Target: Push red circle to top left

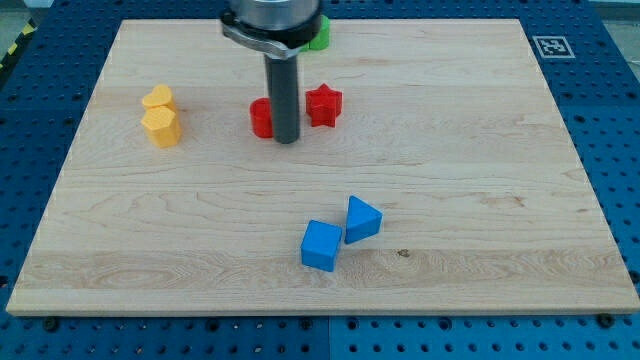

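On the upper middle of the wooden board, the rod's tip is set just to the view's right of the red circle, touching it or very nearly so; the rod hides the circle's right edge, so contact cannot be confirmed. No jaws are fitted, so nothing is spread or pinched; the circle is only met from the side. The red star lies just right of the rod, and a green block is partly hidden behind the arm. The pushing step appears to be just begun. A leftward and upward push is called for next, kept above the two yellow blocks at the view's left. The blue cube and blue wedge sit close together, below.
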